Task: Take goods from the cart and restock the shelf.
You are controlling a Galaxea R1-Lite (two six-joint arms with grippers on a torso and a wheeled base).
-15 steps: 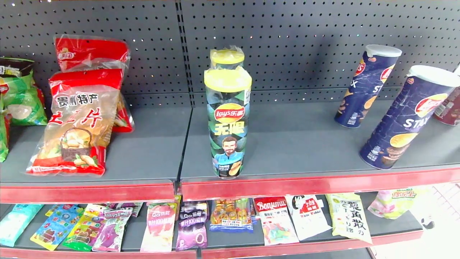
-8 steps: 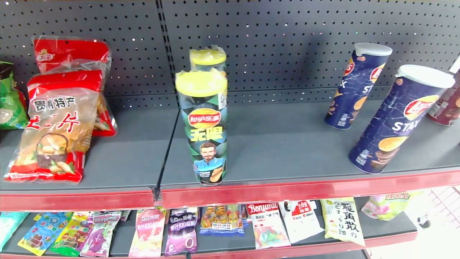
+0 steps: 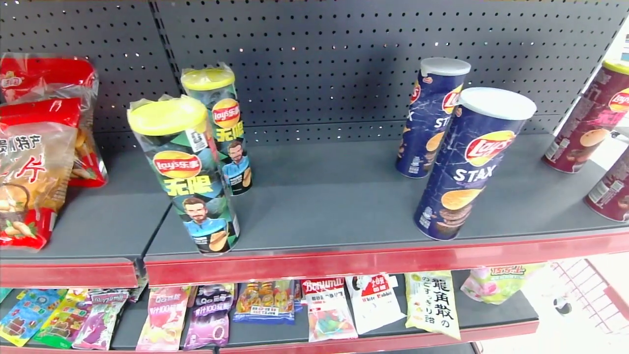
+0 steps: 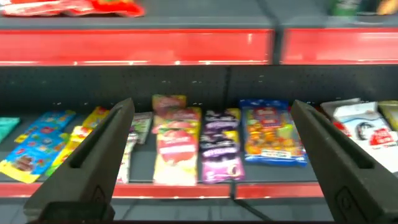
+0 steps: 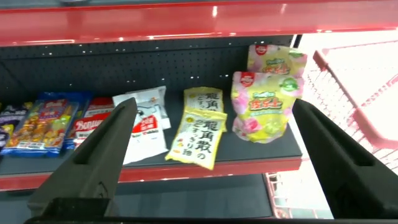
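Progress: early, I judge | shelf (image 3: 344, 196) holds chip cans (image 3: 189, 177), wide gaps left | left gripper (image 4: 211, 107), right gripper (image 5: 212, 106): spread, empty (nothing fetched) | next: cart (image 5: 348, 93)

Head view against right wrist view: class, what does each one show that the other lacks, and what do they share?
Head view's own: the upper shelf with two yellow-lidded green canisters, blue canisters and red snack bags. Right wrist view's own: the right gripper, open. Shared: the lower shelf with the yellow packet, the white packet and the pink-and-green bag.
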